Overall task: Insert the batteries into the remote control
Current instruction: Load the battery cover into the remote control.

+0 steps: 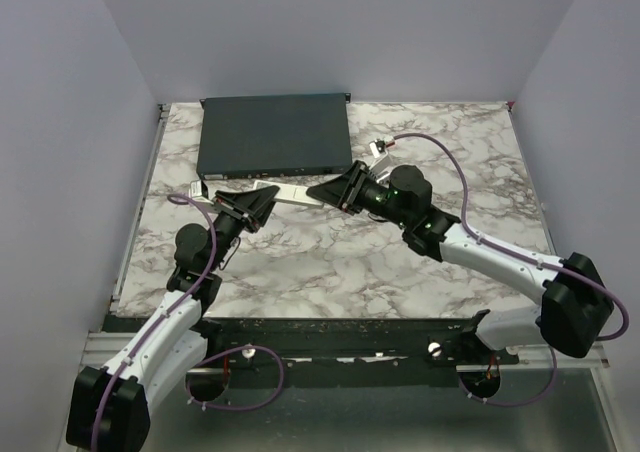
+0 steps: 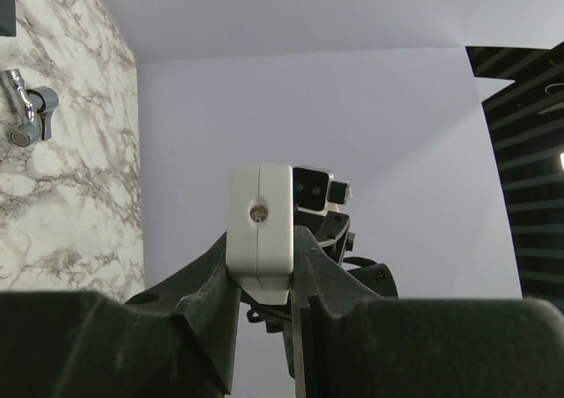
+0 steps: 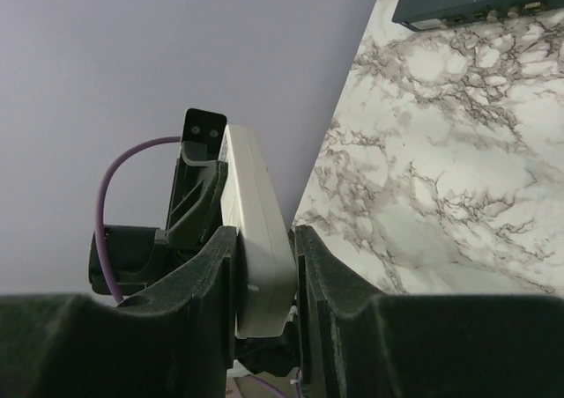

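The remote control (image 1: 295,191) is a slim white bar held level above the table between both grippers. My left gripper (image 1: 256,206) is shut on its left end, and in the left wrist view that end (image 2: 261,226) faces the camera, squeezed between the black fingers (image 2: 207,279). My right gripper (image 1: 336,190) is shut on the other end. In the right wrist view the bar (image 3: 256,231) runs away from the camera between the pads, with the left gripper (image 3: 198,147) at its far end. The batteries lie on the table, in the left wrist view.
A large flat dark-grey box (image 1: 275,132) lies at the back of the marble table (image 1: 330,262), just behind the held bar. The small silver and grey batteries lie right of the box, also in the left wrist view (image 2: 26,109). The small white item (image 1: 197,188) at the left is part of my left gripper.
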